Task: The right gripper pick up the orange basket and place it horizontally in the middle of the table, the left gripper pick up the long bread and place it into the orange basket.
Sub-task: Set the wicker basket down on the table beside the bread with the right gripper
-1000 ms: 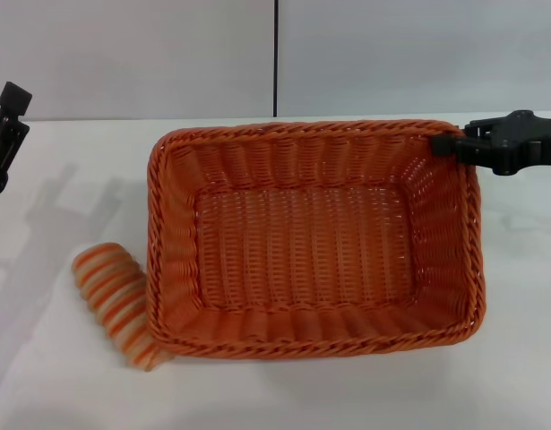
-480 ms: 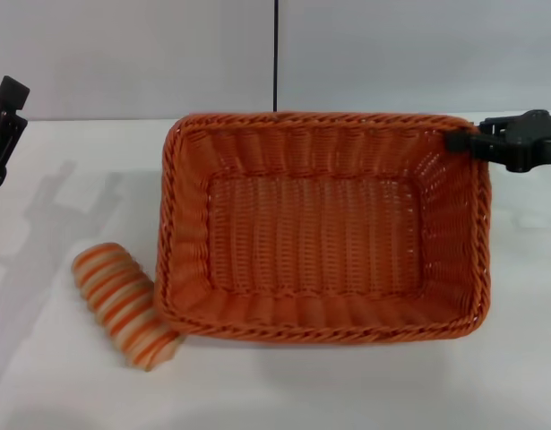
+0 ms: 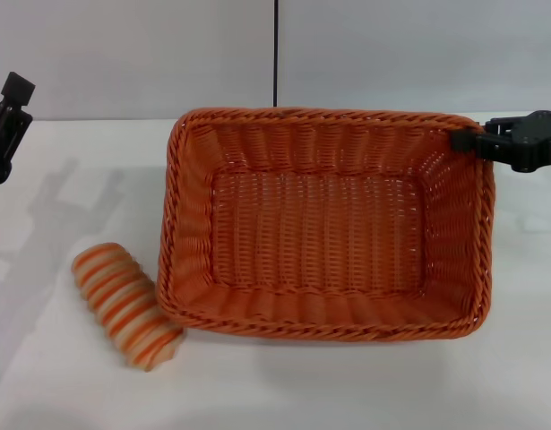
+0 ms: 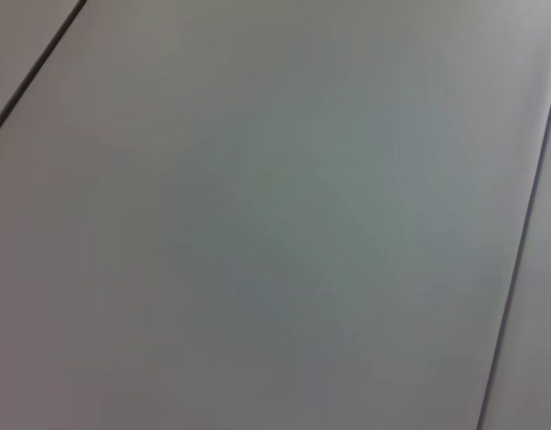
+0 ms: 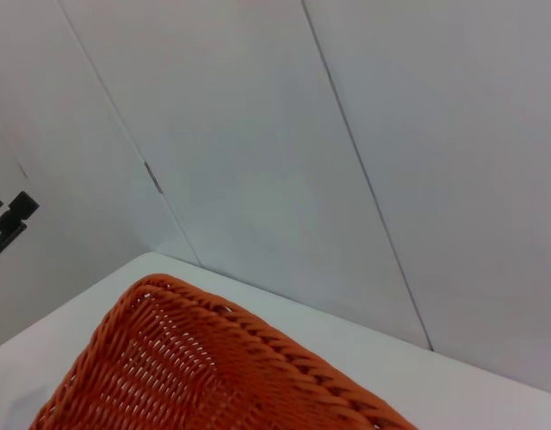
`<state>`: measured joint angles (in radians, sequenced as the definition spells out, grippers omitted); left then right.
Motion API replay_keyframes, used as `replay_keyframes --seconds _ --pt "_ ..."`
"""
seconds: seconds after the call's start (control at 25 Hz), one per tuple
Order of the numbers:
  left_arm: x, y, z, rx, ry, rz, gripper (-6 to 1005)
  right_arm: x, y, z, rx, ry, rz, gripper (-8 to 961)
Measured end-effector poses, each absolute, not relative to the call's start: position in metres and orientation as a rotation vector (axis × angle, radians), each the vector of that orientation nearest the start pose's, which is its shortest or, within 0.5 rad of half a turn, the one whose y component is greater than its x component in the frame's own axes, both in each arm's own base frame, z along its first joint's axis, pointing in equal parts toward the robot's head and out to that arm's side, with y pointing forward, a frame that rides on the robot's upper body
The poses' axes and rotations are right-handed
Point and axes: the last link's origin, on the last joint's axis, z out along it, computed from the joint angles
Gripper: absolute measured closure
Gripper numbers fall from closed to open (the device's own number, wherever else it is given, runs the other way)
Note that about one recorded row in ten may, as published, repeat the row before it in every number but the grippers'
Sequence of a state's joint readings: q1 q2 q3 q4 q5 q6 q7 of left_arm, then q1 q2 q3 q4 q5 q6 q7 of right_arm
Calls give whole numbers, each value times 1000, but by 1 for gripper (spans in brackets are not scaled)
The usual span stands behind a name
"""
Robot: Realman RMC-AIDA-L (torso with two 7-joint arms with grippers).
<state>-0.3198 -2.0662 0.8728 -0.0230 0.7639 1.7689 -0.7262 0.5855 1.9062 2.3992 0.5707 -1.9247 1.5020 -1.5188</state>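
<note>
Orange wicker fills the table's [image 3: 69, 394] middle: my right gripper [image 3: 468, 141] reaches in level, clamped on the orange basket's [image 3: 329, 224] far right rim corner. The long bread [image 3: 125, 305] lies just beside the basket's near left corner. My left gripper [image 3: 6, 125] hangs raised left of the basket; I cannot tell its state.

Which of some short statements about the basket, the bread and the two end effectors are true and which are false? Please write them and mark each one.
1. The bread lies inside the basket. False: it lies on the table, outside the basket's near left corner.
2. The right end effector is at the far right corner of the basket's rim. True.
3. The left end effector holds the bread. False: it is at the far left edge of the head view, apart from the bread.
4. The basket is empty. True.
5. The basket stands with its long side across the head view. True.
</note>
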Motion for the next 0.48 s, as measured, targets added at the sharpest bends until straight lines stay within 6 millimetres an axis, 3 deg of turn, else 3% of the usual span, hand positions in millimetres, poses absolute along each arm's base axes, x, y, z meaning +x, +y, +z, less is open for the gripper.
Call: replay_keyframes --seconds 0.48 --pt "-317 254 21 -1602 -614 -1363 202 275 364 54 -2624 888 648 776"
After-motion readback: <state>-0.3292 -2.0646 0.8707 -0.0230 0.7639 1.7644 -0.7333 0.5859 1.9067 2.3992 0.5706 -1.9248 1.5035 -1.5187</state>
